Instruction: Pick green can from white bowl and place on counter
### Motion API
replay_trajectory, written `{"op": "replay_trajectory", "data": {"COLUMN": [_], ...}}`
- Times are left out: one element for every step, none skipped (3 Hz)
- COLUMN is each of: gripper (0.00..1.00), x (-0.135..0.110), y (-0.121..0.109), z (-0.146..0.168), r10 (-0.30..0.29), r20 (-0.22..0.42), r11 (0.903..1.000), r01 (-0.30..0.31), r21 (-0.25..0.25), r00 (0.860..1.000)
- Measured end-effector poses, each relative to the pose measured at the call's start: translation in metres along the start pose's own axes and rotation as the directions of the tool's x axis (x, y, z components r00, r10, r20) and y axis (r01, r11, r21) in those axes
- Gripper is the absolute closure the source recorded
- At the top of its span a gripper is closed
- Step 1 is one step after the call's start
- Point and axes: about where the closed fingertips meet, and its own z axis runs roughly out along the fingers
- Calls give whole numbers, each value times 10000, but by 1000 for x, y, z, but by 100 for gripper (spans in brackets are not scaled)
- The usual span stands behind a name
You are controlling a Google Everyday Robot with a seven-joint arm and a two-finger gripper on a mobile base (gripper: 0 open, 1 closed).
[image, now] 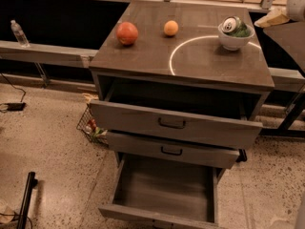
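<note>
The green can (235, 26) lies tilted in the white bowl (234, 40), its silver end facing up and left. The bowl stands at the back right of the counter (190, 61), on the thin white curved line (177, 50). My gripper (272, 17) shows as a pale shape at the top right edge, to the right of the bowl and a little above counter height, apart from the can. A dark panel (288, 39) sits below it.
A red apple (127, 33) and an orange fruit (171, 28) sit at the back left of the counter. Below are grey drawers: the top one (174, 123) partly open, the bottom one (164, 187) pulled far out. A wire basket (91, 126) is on the floor at left.
</note>
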Motion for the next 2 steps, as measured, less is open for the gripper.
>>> {"op": "replay_trajectory", "data": {"gripper": [0,0], "x": [-2,-4], "y": [7,19], "z": [15,28], "r10": [-438,-695], "r20": [353,632], "r11": [9990,9965], "r01": [440,722], "r21": [-44,-423], "r00": [9984,9956]}}
